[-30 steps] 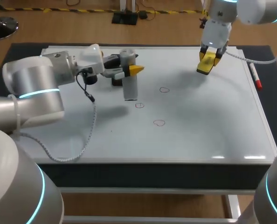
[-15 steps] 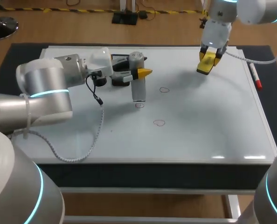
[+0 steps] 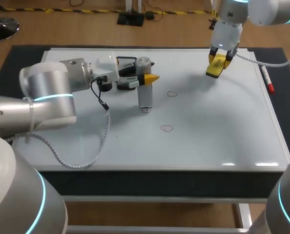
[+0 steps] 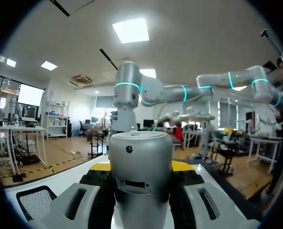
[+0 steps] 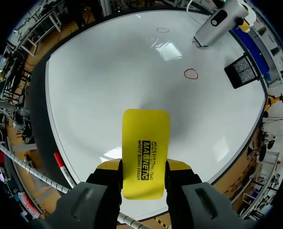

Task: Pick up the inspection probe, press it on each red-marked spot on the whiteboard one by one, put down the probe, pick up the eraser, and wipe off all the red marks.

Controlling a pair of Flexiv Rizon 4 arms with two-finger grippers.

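Inspection probe (image 3: 145, 84): a grey cylinder held upright over the whiteboard (image 3: 218, 122), left of the middle and toward the far side. Its lower end is just above a red mark (image 3: 145, 110). The left gripper (image 3: 145, 76) comes in sideways from the left and clamps the probe near its top, one yellow-tipped finger on each side. The left wrist view shows the same thing, with the cylinder filling the gap between the fingers. Second red mark (image 3: 172, 93) is just right of the probe and untouched. Third red mark (image 3: 167, 128) is nearer the front edge, apart from the other two. The right gripper (image 5: 144, 166) hangs over the far right part of the board, fingers closed on a yellow eraser (image 5: 145, 143) that sticks out ahead of them, well apart from the probe and all the marks. A red marker pen (image 3: 267, 79) lies along the board's right edge. A black mesh holder (image 5: 241, 70) sits on the board behind the probe, near the left gripper.
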